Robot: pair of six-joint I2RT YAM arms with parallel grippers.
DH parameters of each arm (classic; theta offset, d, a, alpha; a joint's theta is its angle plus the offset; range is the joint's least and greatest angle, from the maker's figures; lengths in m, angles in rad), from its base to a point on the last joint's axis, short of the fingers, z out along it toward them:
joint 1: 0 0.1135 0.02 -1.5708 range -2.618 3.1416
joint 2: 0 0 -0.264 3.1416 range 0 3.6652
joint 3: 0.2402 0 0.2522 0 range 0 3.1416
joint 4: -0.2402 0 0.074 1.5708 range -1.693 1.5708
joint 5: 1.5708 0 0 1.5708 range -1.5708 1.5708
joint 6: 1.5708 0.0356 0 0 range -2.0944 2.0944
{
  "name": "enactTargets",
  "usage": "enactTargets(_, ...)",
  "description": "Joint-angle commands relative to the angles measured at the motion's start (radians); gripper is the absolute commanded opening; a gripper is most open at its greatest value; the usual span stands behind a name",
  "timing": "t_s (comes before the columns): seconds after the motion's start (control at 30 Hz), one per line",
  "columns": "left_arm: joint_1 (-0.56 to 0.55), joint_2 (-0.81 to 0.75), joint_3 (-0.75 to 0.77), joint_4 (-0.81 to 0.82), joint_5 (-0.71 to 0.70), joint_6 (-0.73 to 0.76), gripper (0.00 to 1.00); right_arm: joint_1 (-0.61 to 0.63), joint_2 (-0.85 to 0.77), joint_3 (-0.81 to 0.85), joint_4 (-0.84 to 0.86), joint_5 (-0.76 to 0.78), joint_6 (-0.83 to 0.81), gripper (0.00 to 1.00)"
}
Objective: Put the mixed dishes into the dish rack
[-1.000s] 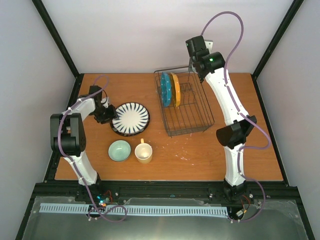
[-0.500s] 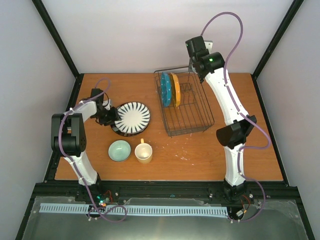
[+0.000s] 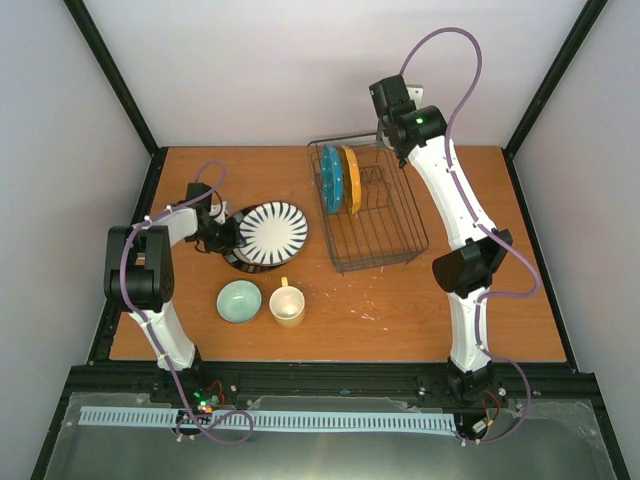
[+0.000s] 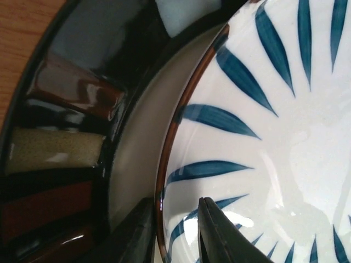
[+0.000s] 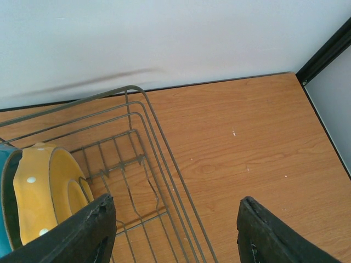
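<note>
Status: 2 of 6 in.
- Teal plate (image 3: 331, 180) and yellow plate (image 3: 351, 178) stand on edge, side by side, at the left end of the rack (image 3: 385, 225). The rack sits by the counter's (image 3: 420, 310) far edge, right of centre. The other slots look free.
- Left to load: striped plate (image 3: 272, 230), dark-rimmed plate (image 3: 238, 262) under it, bowl (image 3: 239, 301), mug (image 3: 288, 305).
- Striped plate is toward the left edge, lying offset on the dark-rimmed one, not centred. Bowl and mug sit just apart, close to the near edge, left of centre.
- Left fingers (image 3: 228, 240) are on the striped plate's left rim, nearly together, one each side of the edge. Can't tell from the wrist view whether they're actually biting yet.
- Right fingers (image 3: 386, 135) are spread wide with nothing between them, hanging over the rack's far end above bare wire.

My read: step in hand is the striped plate pickup, so roughly a third done.
</note>
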Motion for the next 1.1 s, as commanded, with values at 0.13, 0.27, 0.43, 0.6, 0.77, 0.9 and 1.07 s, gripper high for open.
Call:
enactTargets(0.13,-0.001,0.065,-0.04,-0.017,-0.04,0.014,0.12,-0.007,-0.006,-0.005,0.008,-0.003,-0.002,0.6)
enactTargets(0.27,-0.001,0.069,-0.031,-0.012,-0.034,0.028,0.01,-0.007,-0.003,-0.009,0.008,-0.009,-0.001,0.6)
enactTargets(0.43,-0.001,0.075,-0.011,-0.001,-0.008,0.07,0.01,-0.007,-0.003,-0.009,0.017,-0.016,-0.005,0.59)
enactTargets(0.6,-0.001,0.051,0.022,0.028,0.044,0.107,0.01,-0.007,-0.017,-0.013,0.051,-0.044,-0.027,0.59)
enactTargets(0.77,0.001,0.064,0.045,0.07,0.074,0.151,0.0,-0.007,-0.037,-0.02,0.095,-0.08,-0.03,0.59)
enactTargets(0.9,0.005,0.079,0.062,0.094,0.122,0.194,0.0,-0.007,-0.054,-0.031,0.143,-0.158,-0.057,0.58)
enactTargets(1.07,0.042,0.084,0.084,0.118,0.189,0.228,0.01,-0.007,-0.086,-0.104,0.243,-0.34,-0.098,0.57)
